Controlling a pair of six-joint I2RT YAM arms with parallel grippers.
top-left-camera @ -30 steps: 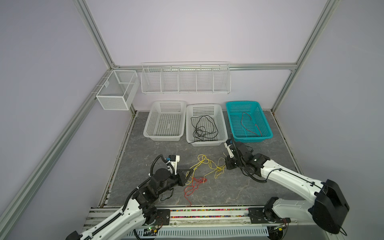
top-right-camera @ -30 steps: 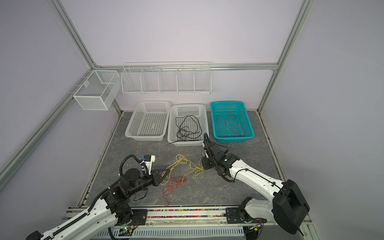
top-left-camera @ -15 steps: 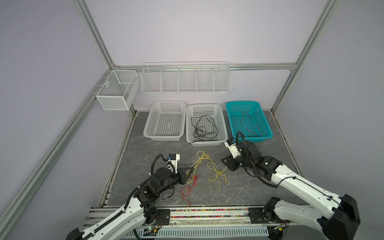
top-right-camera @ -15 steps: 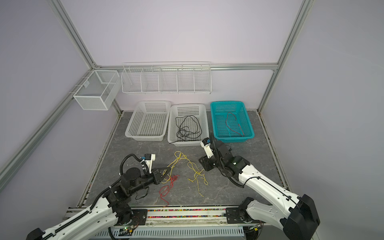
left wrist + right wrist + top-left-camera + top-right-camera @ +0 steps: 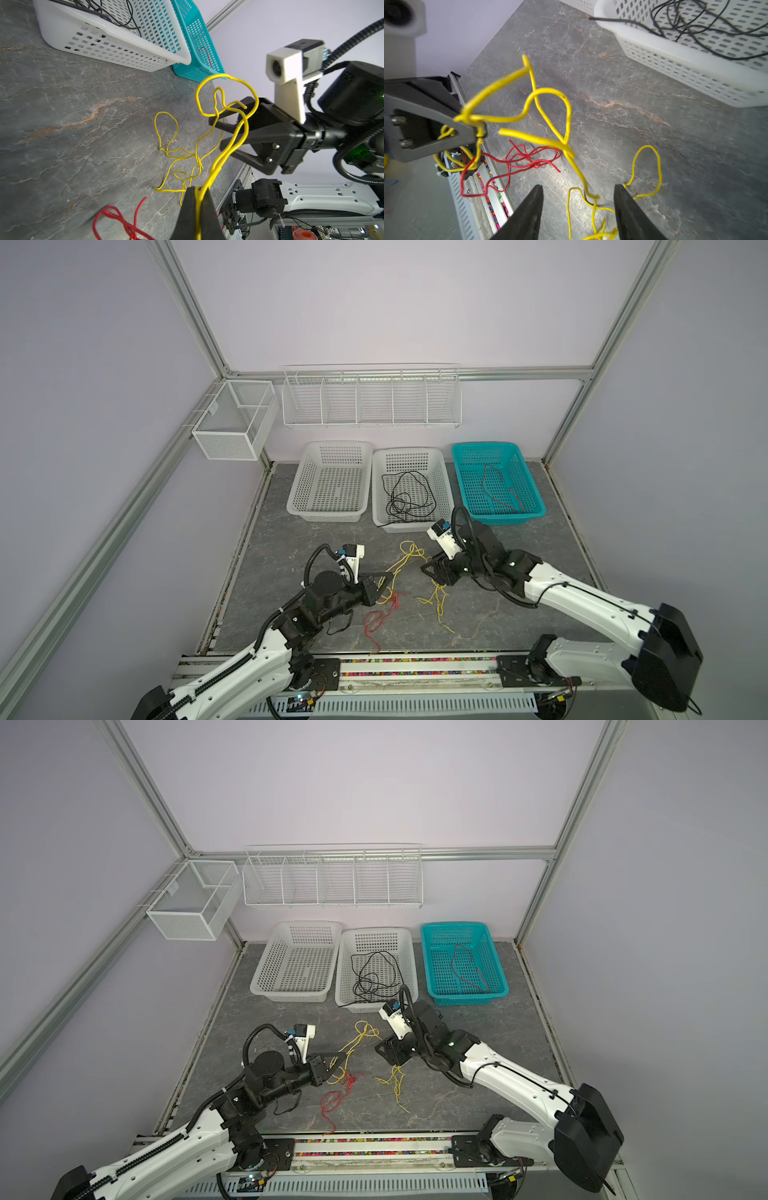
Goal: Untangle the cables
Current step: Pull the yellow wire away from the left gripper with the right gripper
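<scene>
L gripper (image 5: 197, 192): clamped tight on yellow cable (image 5: 550, 89), strand lifted off counter (image 5: 286, 556)
R gripper (image 5: 578, 187): jaws well apart, nothing held; a yellow strand runs btwn them
Yellow cable: loops in air btwn both grippers, rest trails on counter
Red cable (image 5: 529, 163): loose on counter near L gripper, meets yellow at its tip
Black cable (image 5: 397, 506): inside mid white basket (image 5: 445, 489)

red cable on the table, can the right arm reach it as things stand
Probably yes: the right gripper is open and the red cable lies on bare table just ahead, though yellow cable loops hang between them.
</scene>
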